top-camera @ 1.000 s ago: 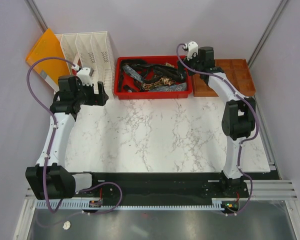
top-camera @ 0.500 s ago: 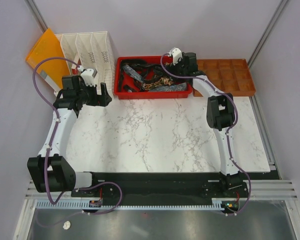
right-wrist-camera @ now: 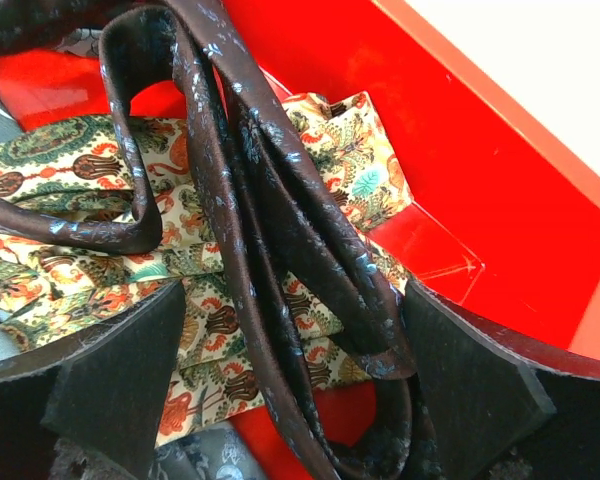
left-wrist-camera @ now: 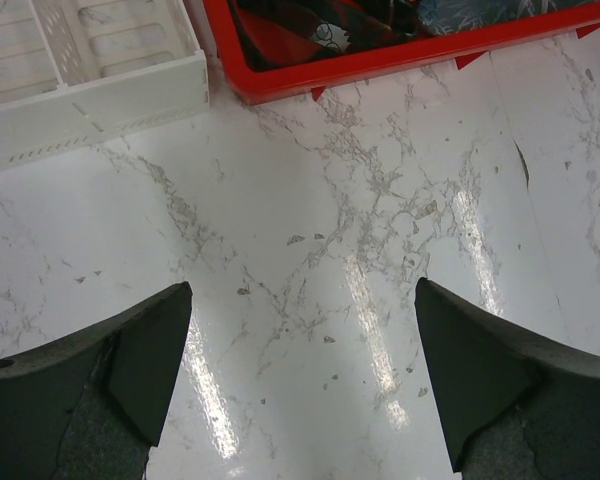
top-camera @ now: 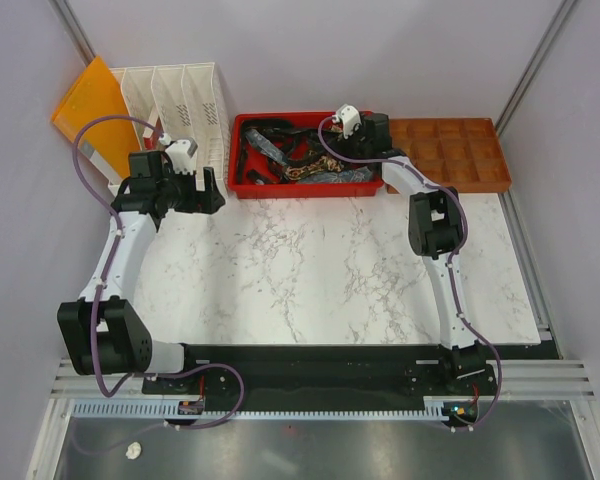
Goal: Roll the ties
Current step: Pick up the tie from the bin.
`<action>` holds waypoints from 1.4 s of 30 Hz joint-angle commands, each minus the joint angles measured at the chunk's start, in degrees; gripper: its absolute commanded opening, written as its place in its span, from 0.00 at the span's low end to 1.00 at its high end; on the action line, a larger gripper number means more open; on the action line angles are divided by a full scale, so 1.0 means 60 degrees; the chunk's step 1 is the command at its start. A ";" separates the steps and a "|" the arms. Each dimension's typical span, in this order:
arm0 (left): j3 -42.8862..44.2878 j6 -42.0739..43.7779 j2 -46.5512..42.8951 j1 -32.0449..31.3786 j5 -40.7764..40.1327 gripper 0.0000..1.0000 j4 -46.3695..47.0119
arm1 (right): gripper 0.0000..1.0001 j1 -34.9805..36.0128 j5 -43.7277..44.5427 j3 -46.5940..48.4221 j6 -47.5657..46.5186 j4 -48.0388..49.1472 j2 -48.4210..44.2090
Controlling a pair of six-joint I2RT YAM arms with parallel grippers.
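Under our right gripper [right-wrist-camera: 290, 335], jaws wide apart, the dark tie [right-wrist-camera: 270, 230] runs long-ways between them; our left gripper [left-wrist-camera: 300, 310], also apart, is farther.

White arms [top-camera: 118, 262], black joints [top-camera: 435, 222], purple cables [top-camera: 77, 155] trailing alongside.

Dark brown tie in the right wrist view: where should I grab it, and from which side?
Take the dark tie at its bunched middle folds, straight down from above. There it lies on top of the tan patterned tie, its layers forming a ridge that runs between the fingers of the open right gripper, away from the red bin wall.
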 commanded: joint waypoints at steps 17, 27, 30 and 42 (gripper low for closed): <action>0.0285 0.0012 -0.0185 -0.0021 -0.0498 1.00 0.0087 | 0.00 0.0095 -0.0334 0.0926 -0.0741 0.0363 0.0020; 0.0578 0.0100 -0.0361 -0.0021 -0.0748 1.00 0.0072 | 0.00 0.0329 -0.0553 0.1031 0.0884 0.1213 -0.2276; 0.0753 0.0247 -0.0405 -0.0007 -0.0630 1.00 0.0072 | 0.00 0.0417 -0.0787 0.0314 0.0958 0.1213 -0.3039; 0.1193 0.0189 -0.0522 0.0008 0.0277 1.00 0.0013 | 0.00 0.1529 -0.1156 -0.1725 0.0080 -0.0340 -0.6643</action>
